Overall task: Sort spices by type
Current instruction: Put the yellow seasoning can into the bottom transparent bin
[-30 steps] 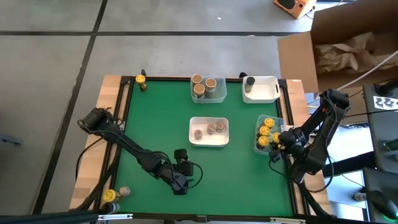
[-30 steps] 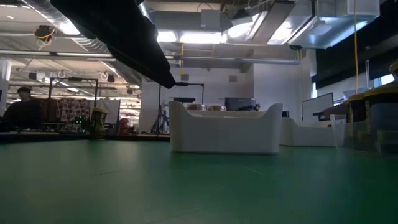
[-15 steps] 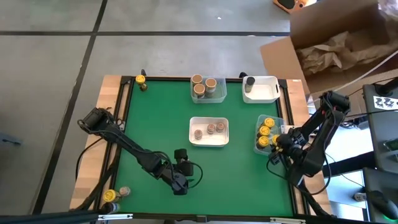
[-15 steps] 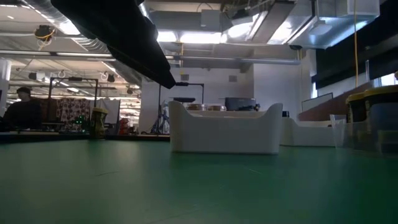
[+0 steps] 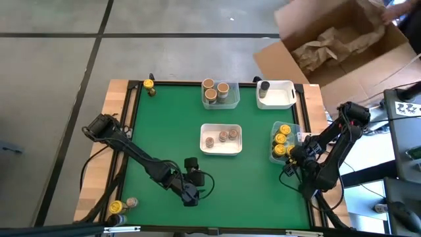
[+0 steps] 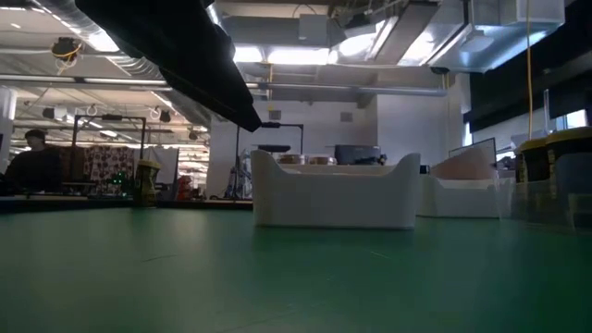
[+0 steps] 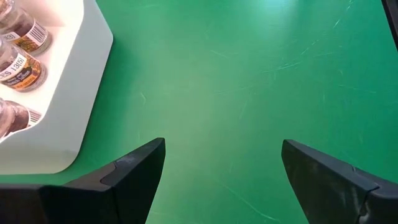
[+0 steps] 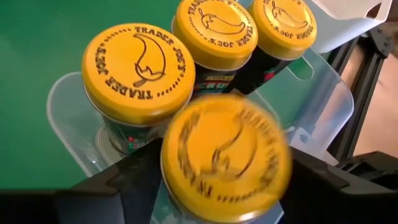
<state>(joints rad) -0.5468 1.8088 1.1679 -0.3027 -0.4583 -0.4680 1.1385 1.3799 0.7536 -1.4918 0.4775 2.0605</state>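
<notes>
Three yellow-lidded spice jars (image 8: 140,62) stand in a clear tray (image 8: 336,109) at the table's right edge (image 5: 274,157). A fourth yellow-lidded jar (image 8: 227,155), blurred, sits at the tray's near end between the fingers of my right gripper (image 8: 225,180), which slants down over it (image 5: 291,157). My left gripper (image 5: 191,193) hangs open over bare green mat near the front, its fingers (image 7: 134,171) wide apart with nothing between them. A white tray (image 7: 68,106) of brown-filled jars (image 7: 18,65) lies just beyond it. My right gripper has a finger on either side of the fourth jar, below its yellow lid (image 8: 227,155), coming from above at a slant. The lid hides the jar's sides, so whether the fingers touch it cannot be told.
A white tray (image 5: 221,152) with three jars sits mid-table. At the far edge are a clear tray (image 5: 220,103) of tan-lidded jars and a white tray (image 5: 284,102) with one dark-lidded jar (image 5: 264,86). Loose jars stand at the far left (image 5: 149,84) and near left (image 5: 116,207) corners. A cardboard box (image 5: 329,39) hangs beyond the far right corner.
My right gripper has sunk a little toward the clear tray's near end with the yellow-lidded jar. Behind the table, the cardboard box has moved toward the left.
</notes>
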